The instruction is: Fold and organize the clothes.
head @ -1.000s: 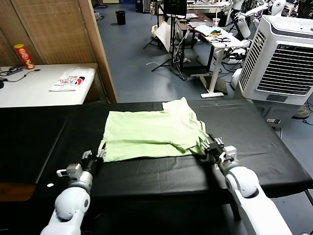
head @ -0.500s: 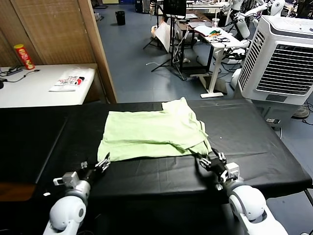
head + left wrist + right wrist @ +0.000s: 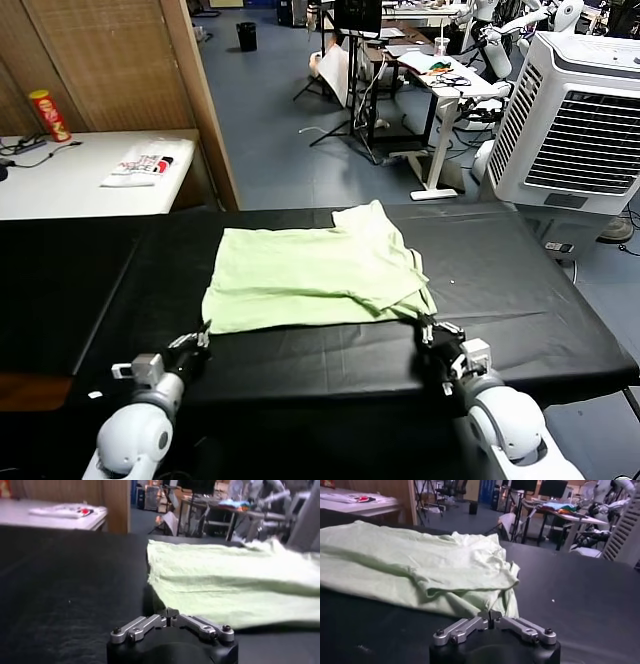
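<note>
Shirt (image 3: 315, 275) flat mid-bench (image 3: 520, 280), long axis 9–3 o'clock. Left gripper (image 3: 200, 338) and right gripper (image 3: 426, 326) at its near corners, both pinched shut, right's on the corner fabric; left's catch uncertain.

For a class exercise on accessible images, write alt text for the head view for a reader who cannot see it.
A pale green shirt lies flat on a black table. The left tool and right tool, both shut, sit at its two near corners.
</note>
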You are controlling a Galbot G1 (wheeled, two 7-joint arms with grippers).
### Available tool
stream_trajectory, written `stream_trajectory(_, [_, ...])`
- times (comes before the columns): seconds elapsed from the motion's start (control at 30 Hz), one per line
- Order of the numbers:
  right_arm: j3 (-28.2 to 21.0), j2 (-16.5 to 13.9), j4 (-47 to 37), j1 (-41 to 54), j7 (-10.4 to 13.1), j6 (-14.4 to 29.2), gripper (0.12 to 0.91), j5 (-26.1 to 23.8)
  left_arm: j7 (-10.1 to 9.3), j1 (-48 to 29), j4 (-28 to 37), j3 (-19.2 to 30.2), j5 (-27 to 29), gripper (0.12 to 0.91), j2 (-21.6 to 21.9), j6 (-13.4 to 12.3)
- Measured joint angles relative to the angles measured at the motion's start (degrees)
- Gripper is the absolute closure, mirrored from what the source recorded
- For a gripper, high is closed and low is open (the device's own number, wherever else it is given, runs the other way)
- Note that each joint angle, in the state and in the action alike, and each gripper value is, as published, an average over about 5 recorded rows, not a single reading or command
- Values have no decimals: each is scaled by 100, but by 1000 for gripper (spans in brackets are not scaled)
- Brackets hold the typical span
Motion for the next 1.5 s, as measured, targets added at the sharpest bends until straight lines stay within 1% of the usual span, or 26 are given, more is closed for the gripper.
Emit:
stream_trajectory(0.2, [186,-93,363,-626,-63,-96,891,77,-57,502,-466,-102,147,904,262,54])
stream_trajectory(0.37, [244,-125,586,-949,-72,-284,891,87,-163,1091,-1011,-253,194,904,305,142])
stream_trajectory(0.47, [310,-145,726,-1092,-46,-387,861,102,-249,1466,-1294,-308,210,904,298,244])
stream_trajectory(0.5, [339,-155,777,-1134,-42,-420,832,114,-287,1585,-1374,-328,201,904,291,289])
stream_trajectory(0.6, [451,-205,969,-1245,-31,-537,693,198,-389,1891,-1588,-397,162,903,268,418])
stream_trajectory(0.67, [538,-247,1126,-1282,-24,-614,559,297,-438,2044,-1707,-445,149,879,267,482])
stream_trajectory(0.7, [586,-271,1206,-1283,-21,-645,509,359,-459,2102,-1759,-470,147,851,270,502])
stream_trajectory(0.77, [695,-331,1343,-1228,2,-677,379,525,-505,2180,-1853,-522,133,760,285,533])
stream_trajectory(0.8, [750,-366,1388,-1169,26,-672,333,622,-530,2200,-1894,-547,115,710,298,542])
stream_trajectory(0.83, [797,-403,1416,-1084,55,-649,300,704,-563,2208,-1933,-569,84,643,315,552])
stream_trajectory(0.87, [832,-441,1418,-966,89,-610,264,773,-605,2200,-1967,-590,38,593,336,568])
stream_trajectory(0.9, [847,-480,1382,-806,131,-555,246,820,-653,2178,-1993,-611,-27,542,363,590])
stream_trajectory(0.93, [836,-515,1311,-608,171,-498,239,847,-705,2139,-2010,-627,-111,475,395,610])
stream_trajectory(1.03, [652,-591,875,183,300,-347,229,889,-805,1902,-1995,-644,-386,325,517,621])
stream_trajectory(1.07, [544,-603,674,489,337,-308,228,906,-830,1778,-1961,-629,-484,290,566,600])
stream_trajectory(1.13, [275,-609,218,1134,395,-231,227,933,-922,1447,-1839,-559,-716,247,675,558])
stream_trajectory(1.27, [-385,-528,-876,2418,450,-120,227,1016,-1249,430,-1335,-244,-1502,233,941,565])
stream_trajectory(1.33, [-715,-443,-1462,2996,452,-95,227,1096,-1353,-176,-964,-8,-1916,232,1073,614])
stream_trajectory(1.4, [-1013,-345,-2013,3505,437,-85,227,1184,-1405,-796,-530,270,-2272,232,1166,684])
stream_trajectory(1.5, [-1416,-181,-2778,4166,352,-89,227,1296,-1400,-1649,150,695,-2629,232,1203,787])
